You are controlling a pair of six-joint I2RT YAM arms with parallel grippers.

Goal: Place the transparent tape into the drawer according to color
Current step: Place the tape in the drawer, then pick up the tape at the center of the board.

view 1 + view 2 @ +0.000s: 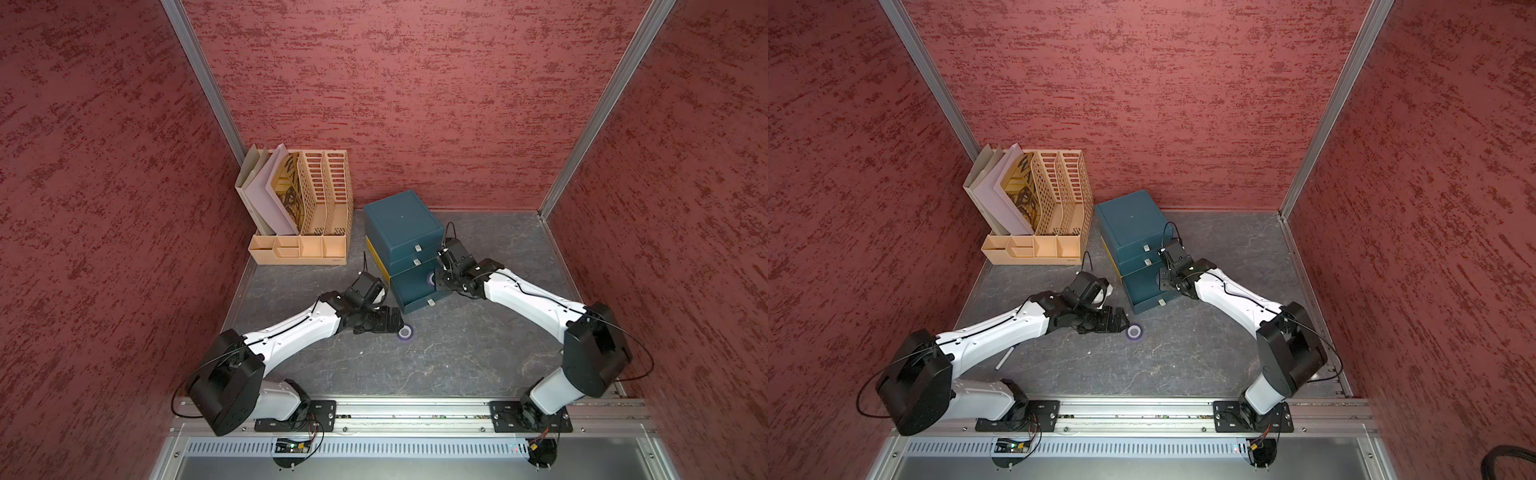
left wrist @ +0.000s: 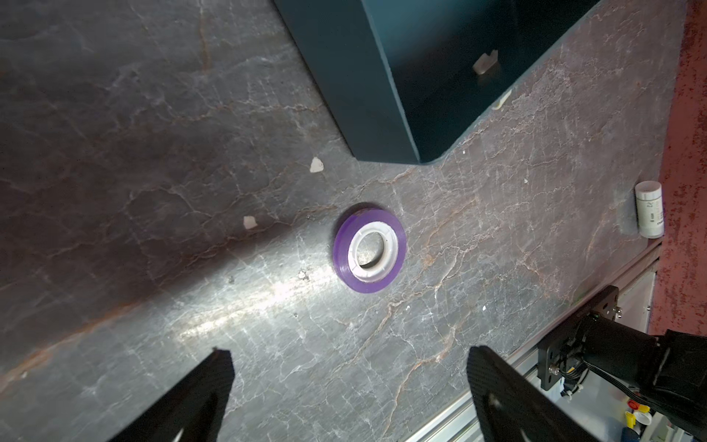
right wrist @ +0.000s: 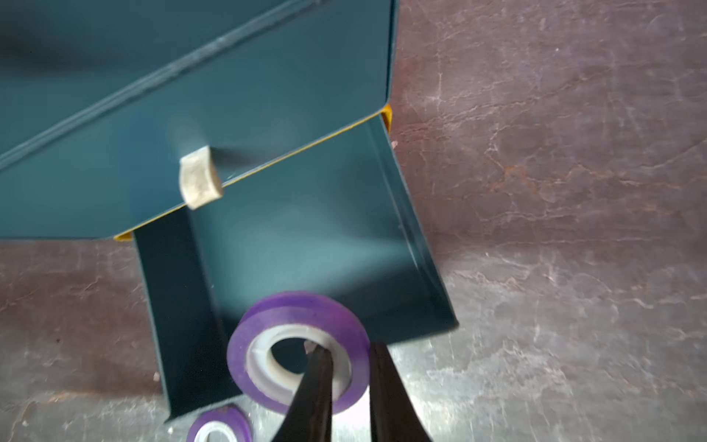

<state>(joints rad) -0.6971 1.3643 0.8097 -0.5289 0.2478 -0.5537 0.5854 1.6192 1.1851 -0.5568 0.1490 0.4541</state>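
Note:
One purple transparent tape roll (image 1: 405, 332) (image 1: 1135, 331) (image 2: 369, 250) lies flat on the dark marble table, just in front of the teal drawer cabinet (image 1: 401, 224) (image 1: 1129, 220). My left gripper (image 2: 350, 350) (image 1: 394, 322) hovers beside that roll, open, with nothing between its fingers. The cabinet's bottom drawer (image 3: 306, 245) (image 1: 415, 293) is pulled out. Over the drawer's front part, my right gripper (image 3: 346, 346) (image 1: 436, 282) is shut on a second purple tape roll (image 3: 267, 317), with one finger through the core and one outside. The roll on the table (image 3: 220, 426) also shows in the right wrist view.
A beige file organizer (image 1: 303, 208) (image 1: 1034, 208) with papers stands at the back left. A small white cylinder (image 2: 649, 214) lies by the right wall, and a pen (image 1: 1003, 359) under the left arm. Red walls enclose three sides; a metal rail (image 1: 415, 411) runs along the front.

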